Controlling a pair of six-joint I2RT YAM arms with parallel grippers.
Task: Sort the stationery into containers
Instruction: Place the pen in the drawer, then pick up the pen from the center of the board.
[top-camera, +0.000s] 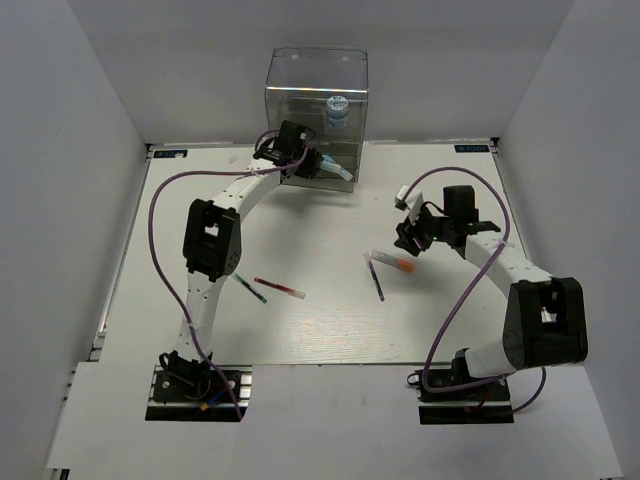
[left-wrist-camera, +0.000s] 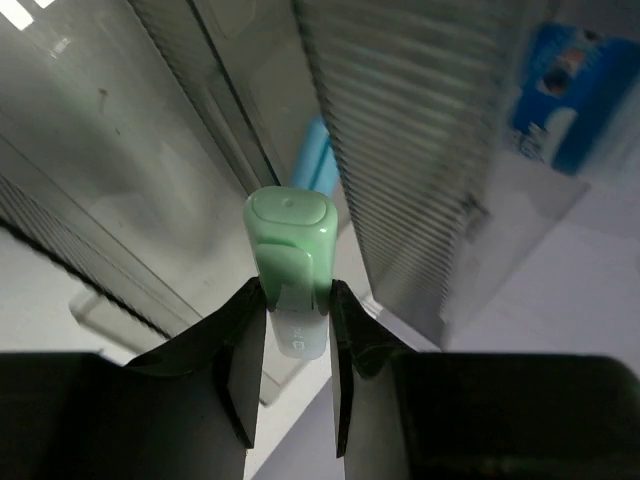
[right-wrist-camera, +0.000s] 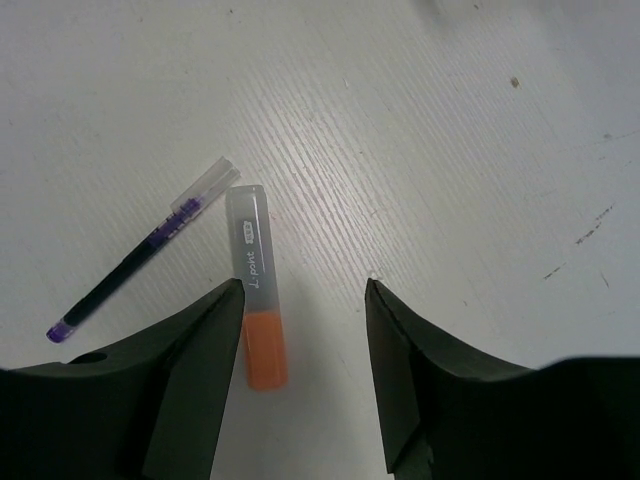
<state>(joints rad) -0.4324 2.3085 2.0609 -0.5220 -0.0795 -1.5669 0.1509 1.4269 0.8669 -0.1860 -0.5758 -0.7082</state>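
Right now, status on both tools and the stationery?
Left tool shut on green marker, at the cabinet; blue pen ahead. Right tool open by orange marker, purple pen beside. No block seen.

Cabinet (top-camera: 316, 95): tall, clear plastic, upright at far centre of the worktop (top-camera: 330, 320).
Roll (top-camera: 337, 110): blue-white, inside the cabinet, high up.
Light blue pen (top-camera: 335, 168): low at the cabinet front, slanting.
Green-white marker (left-wrist-camera: 292, 270): pinched in the left gripper (left-wrist-camera: 297, 290), facing the cabinet.
Orange-capped marker (right-wrist-camera: 255, 300) and dark thin pen (right-wrist-camera: 130, 270): flat, just beside each other, right of centre.
Red pen (top-camera: 280, 288) and green-tipped pen (top-camera: 250, 290): flat, left of centre.
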